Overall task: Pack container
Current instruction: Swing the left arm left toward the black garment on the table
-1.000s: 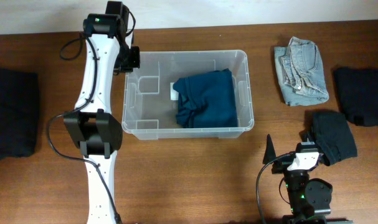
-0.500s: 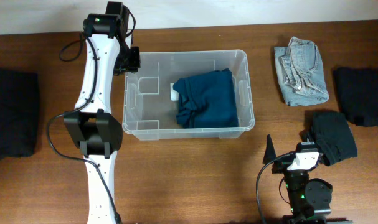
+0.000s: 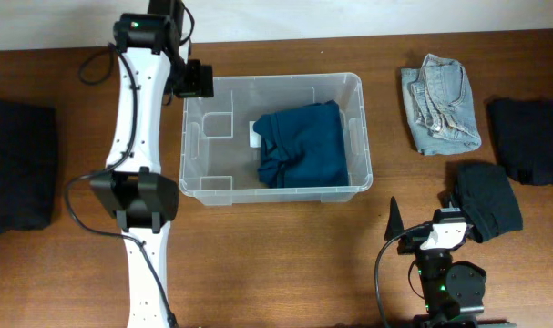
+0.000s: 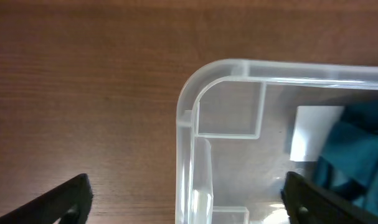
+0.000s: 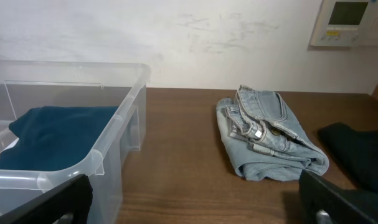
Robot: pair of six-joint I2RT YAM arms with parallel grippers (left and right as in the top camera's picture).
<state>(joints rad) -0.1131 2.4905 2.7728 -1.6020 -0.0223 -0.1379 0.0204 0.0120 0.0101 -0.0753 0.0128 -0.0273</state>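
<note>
The container [image 3: 271, 196] is a clear plastic bin in the middle of the table, with a folded teal garment [image 3: 302, 144] in its right half and a white label [image 3: 255, 134] on its base. My left gripper [image 3: 192, 80] hangs over the bin's far left corner. In the left wrist view this gripper [image 4: 189, 202] is open, one finger outside over the wood and the other inside, with the container's left wall [image 4: 192, 155] between them untouched. My right gripper [image 5: 195, 208] is open and empty near the front edge, right of the container [image 5: 83, 168].
Folded light-blue jeans [image 3: 440, 102] lie at the back right, also visible as jeans [image 5: 269, 134] ahead of the right gripper. A black garment [image 3: 487, 199] lies beside the right arm, another [image 3: 529, 138] at the right edge, and a dark pile [image 3: 16, 173] at far left.
My left gripper has gone from nearly shut to wide open at the container's far left corner and shifted slightly toward the far edge. The container and the right arm have stayed put.
</note>
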